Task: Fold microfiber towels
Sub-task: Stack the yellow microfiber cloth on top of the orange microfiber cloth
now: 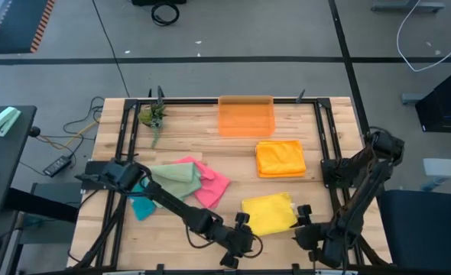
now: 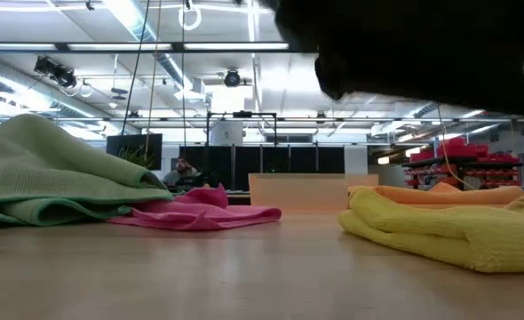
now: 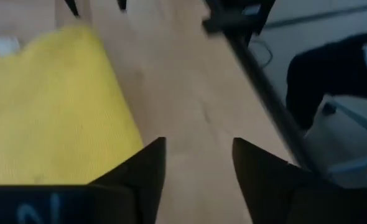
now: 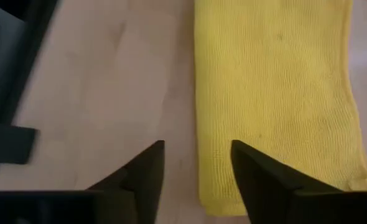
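Yellow towel [image 1: 269, 213] lies folded near the front edge of the counter [image 1: 180, 130], right of centre, flat and released. Left hand [image 1: 243, 231] sits low at the towel's left side; the left wrist view shows its fingers [image 3: 147, 163] parted, bare wood between them, nothing held. Right hand [image 1: 303, 218] sits just off the towel's right side; its fingers [image 4: 145, 167] also stand apart and empty, the towel edge running past one of them.

Orange towel [image 1: 280, 158] lies folded farther back on the right, just in front of the translucent orange bin [image 1: 245, 116] at the back edge. Unfolded heap toward the left edge: sage green towel [image 1: 173, 177] on top, pink towel [image 1: 214, 186] spilling right of it, teal towel [image 1: 142, 205] poking out at the front.

Judgement: the yellow fold still lies askew and both hands are letting go. One done, one still being adjusted, three left. Next move calls for closing both hands on the yellow fold again to straighten it, then taking one cloth from the heap. The green looks most reachable, but it overlaps the pink, so a single-layer pinch matters.
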Robot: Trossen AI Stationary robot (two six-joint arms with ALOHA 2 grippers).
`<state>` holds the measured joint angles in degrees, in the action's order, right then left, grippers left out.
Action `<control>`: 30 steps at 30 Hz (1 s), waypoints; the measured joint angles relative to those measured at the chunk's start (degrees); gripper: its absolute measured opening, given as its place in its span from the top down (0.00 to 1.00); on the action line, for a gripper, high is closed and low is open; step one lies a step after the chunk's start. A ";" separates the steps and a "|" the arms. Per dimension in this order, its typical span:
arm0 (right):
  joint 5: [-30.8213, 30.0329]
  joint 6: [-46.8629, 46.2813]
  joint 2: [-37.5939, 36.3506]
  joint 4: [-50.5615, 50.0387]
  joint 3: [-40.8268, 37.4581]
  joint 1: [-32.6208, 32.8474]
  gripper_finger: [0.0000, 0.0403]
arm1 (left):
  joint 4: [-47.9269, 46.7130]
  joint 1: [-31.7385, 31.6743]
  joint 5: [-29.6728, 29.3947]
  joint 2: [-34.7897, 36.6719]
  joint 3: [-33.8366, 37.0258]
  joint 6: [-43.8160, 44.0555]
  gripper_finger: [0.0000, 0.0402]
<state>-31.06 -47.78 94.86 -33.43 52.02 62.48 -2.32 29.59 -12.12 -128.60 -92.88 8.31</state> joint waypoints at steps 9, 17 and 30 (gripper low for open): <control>-0.01 0.41 3.10 0.05 -0.04 -0.60 0.40 | -1.21 -1.44 -0.29 -2.37 0.00 0.97 0.45; 1.32 -2.50 6.18 -0.29 -0.69 -1.28 0.40 | -3.89 -2.96 1.37 -3.83 -0.11 3.06 0.51; 3.16 -6.68 6.67 1.78 -2.24 -1.88 0.75 | -6.06 -3.85 1.64 -4.24 -0.24 3.28 0.70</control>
<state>-27.91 -54.46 101.54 -31.65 49.78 60.61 -8.38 25.74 -10.48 -132.83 -93.12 11.60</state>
